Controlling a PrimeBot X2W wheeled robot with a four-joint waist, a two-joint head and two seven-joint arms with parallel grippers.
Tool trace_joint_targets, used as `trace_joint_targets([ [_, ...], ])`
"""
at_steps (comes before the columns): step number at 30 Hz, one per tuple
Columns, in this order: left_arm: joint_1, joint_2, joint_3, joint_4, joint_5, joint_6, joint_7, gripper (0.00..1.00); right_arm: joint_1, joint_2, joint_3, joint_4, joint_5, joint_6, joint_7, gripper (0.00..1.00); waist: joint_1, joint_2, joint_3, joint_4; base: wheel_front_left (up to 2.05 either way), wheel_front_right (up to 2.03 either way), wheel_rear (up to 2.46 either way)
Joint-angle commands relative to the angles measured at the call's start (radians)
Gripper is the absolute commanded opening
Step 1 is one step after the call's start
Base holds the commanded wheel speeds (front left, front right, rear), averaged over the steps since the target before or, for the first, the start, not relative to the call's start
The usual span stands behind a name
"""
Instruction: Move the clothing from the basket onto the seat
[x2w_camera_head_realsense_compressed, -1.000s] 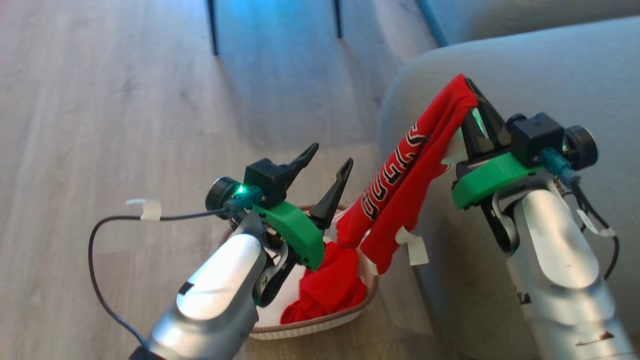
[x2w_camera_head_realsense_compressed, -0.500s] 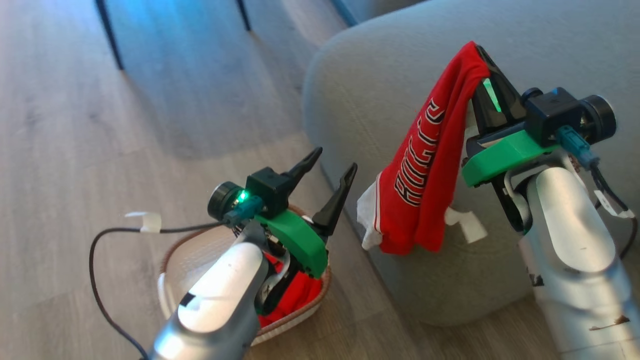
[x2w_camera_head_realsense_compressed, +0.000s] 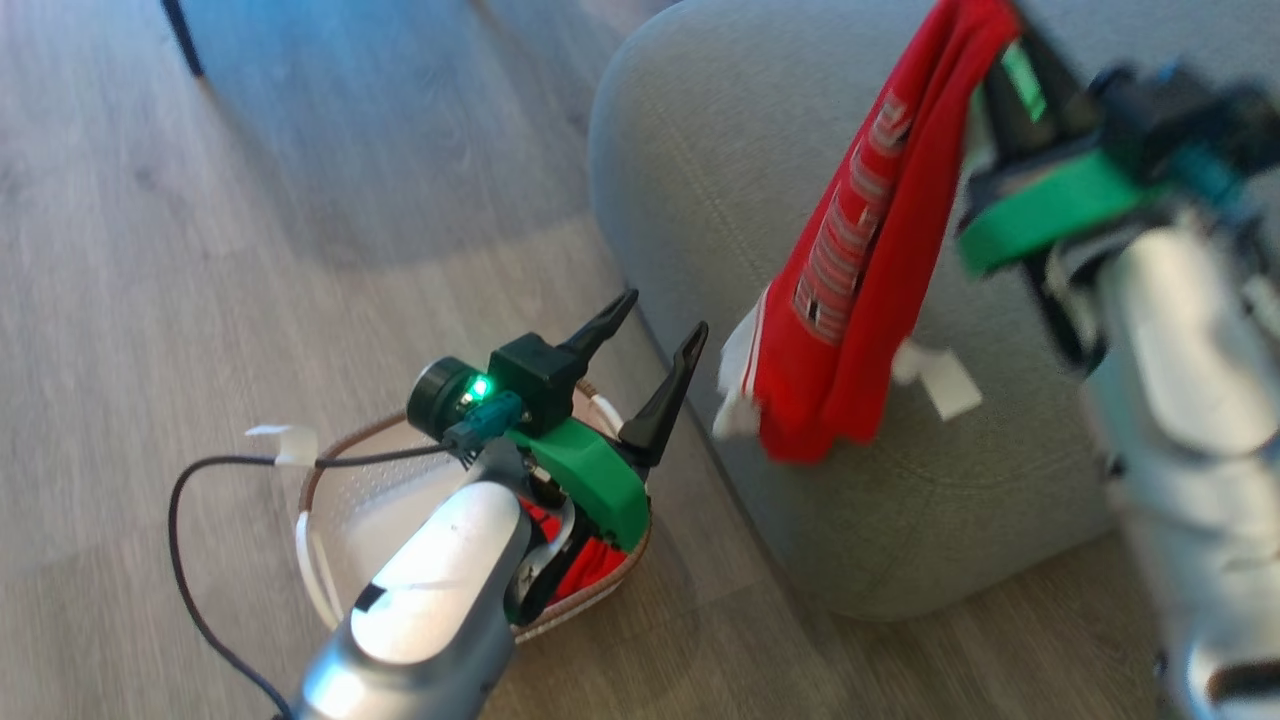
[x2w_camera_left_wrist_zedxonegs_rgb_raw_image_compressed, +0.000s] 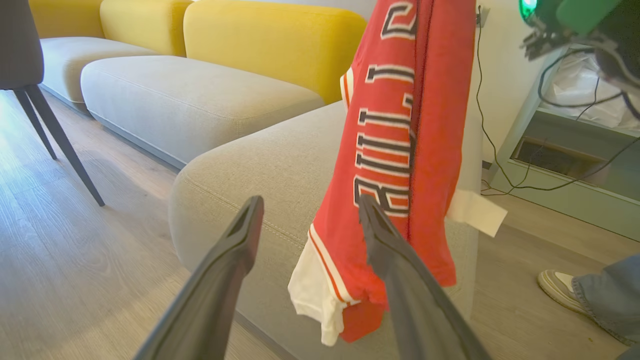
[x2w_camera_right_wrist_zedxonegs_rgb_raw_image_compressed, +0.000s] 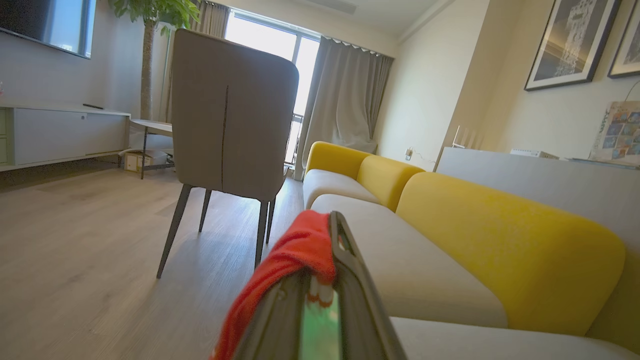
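Note:
My right gripper (x2w_camera_head_realsense_compressed: 1005, 30) is shut on the top of the red jersey (x2w_camera_head_realsense_compressed: 860, 250), which hangs free with its lettering showing in front of the grey seat (x2w_camera_head_realsense_compressed: 700, 140); its white-trimmed hem dangles clear of the floor. In the right wrist view the gripper (x2w_camera_right_wrist_zedxonegs_rgb_raw_image_compressed: 330, 222) pinches red cloth (x2w_camera_right_wrist_zedxonegs_rgb_raw_image_compressed: 295, 250) above the seat (x2w_camera_right_wrist_zedxonegs_rgb_raw_image_compressed: 410, 270). My left gripper (x2w_camera_head_realsense_compressed: 665, 312) is open and holds nothing, above the basket (x2w_camera_head_realsense_compressed: 345, 450). A second red garment (x2w_camera_head_realsense_compressed: 590, 568) lies in the basket, mostly hidden by my left wrist. From the left wrist, the jersey (x2w_camera_left_wrist_zedxonegs_rgb_raw_image_compressed: 400, 125) hangs just beyond the open gripper (x2w_camera_left_wrist_zedxonegs_rgb_raw_image_compressed: 308, 207).
The basket stands on the wood floor close to the seat's rounded corner (x2w_camera_left_wrist_zedxonegs_rgb_raw_image_compressed: 260, 165). A grey chair (x2w_camera_right_wrist_zedxonegs_rgb_raw_image_compressed: 230, 110) on thin dark legs stands on the floor beyond. Yellow backrests (x2w_camera_right_wrist_zedxonegs_rgb_raw_image_compressed: 500, 235) line the sofa. A person's shoe (x2w_camera_left_wrist_zedxonegs_rgb_raw_image_compressed: 560, 285) is at the seat's far side.
My right gripper has lifted the jersey up and out of the basket; its lower end now hangs free beside the seat. The head view has swung right. My left gripper stays open.

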Motion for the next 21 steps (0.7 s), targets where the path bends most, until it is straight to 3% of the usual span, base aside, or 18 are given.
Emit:
trace_joint_targets([
  [1, -0.055, 0.008, 0.036, -0.044, 0.011, -0.001, -0.013, 1.0, -0.095, -0.012, 0.008, -0.029, 0.017, 0.0, 0.005, 0.0, 0.0, 0.0, 0.024, 0.024, 0.0, 0.0, 0.0],
  [15, -0.147, 0.008, 0.011, -0.125, 0.052, -0.002, -0.013, 1.0, -0.576, -0.18, -0.005, 0.131, 0.062, 0.0, 0.116, 0.0, 0.0, 0.0, 0.185, 0.137, 0.0, 0.0, 0.0],
  [21, -0.223, 0.008, -0.009, -0.175, 0.07, 0.005, 0.002, 1.0, -0.743, -0.269, -0.064, 0.225, 0.05, 0.0, 0.131, 0.0, 0.0, 0.0, 0.286, 0.171, 0.0, 0.0, 0.0],
])
